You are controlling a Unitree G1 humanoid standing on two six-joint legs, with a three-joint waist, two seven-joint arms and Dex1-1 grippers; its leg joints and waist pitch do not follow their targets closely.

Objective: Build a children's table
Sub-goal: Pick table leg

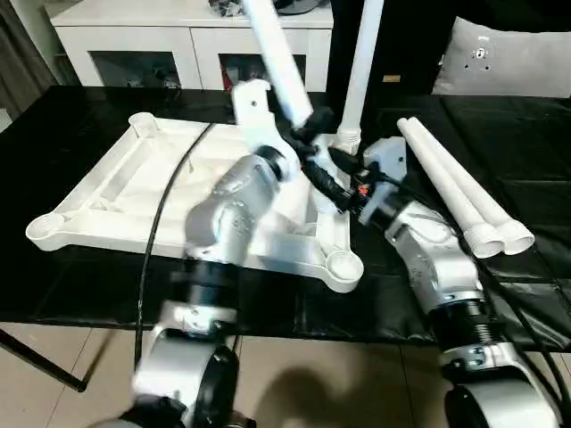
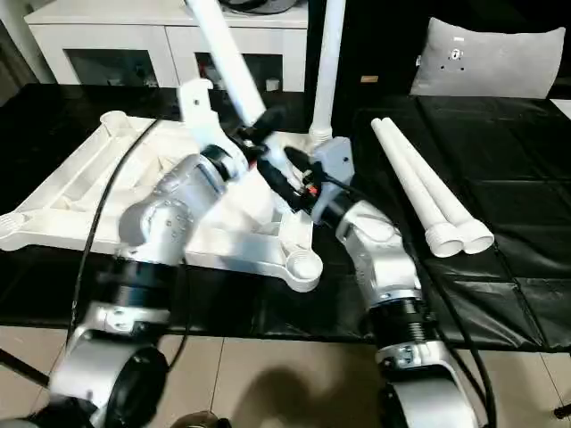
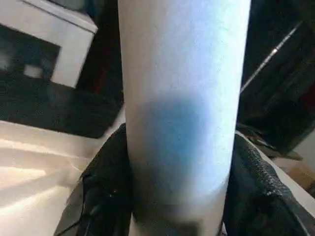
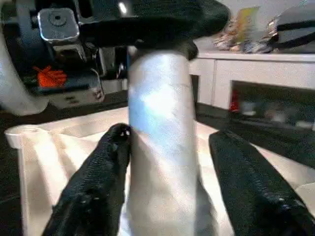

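While the white tabletop lies upside down on the black worktop, with its ribbed underside up and round sockets at the corners, the left gripper holds one white leg tilted above it. In the left wrist view the jaws are pressed on both sides of this leg, so they pinch it. The right gripper is just beside the lower end of the same leg. In the right wrist view its two black fingers stand around the leg, one finger touching it and the other a little apart, so the jaws are spread. Another leg stands upright in the far right corner socket. Two more legs lie side by side on the worktop to the right of the tabletop. A white cabinet and a grey cushion are behind.
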